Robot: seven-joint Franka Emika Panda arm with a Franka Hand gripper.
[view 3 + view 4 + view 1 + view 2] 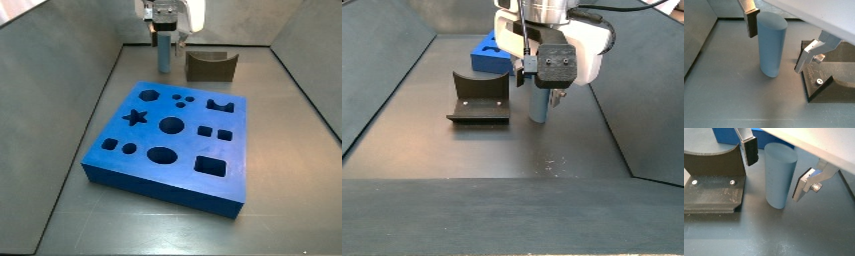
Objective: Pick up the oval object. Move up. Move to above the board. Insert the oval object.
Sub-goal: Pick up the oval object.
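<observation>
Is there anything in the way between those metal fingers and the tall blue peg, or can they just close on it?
Nothing visible does. The gripper is open around the oval object, one finger on each side, bare gaps between. The fixture stands beside the peg, outside the fingers.

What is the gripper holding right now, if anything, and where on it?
Nothing yet. The gripper is open around the upper part of the upright oval object; both fingers stand clear of its sides, and the peg rests on the floor beside the fixture.
</observation>
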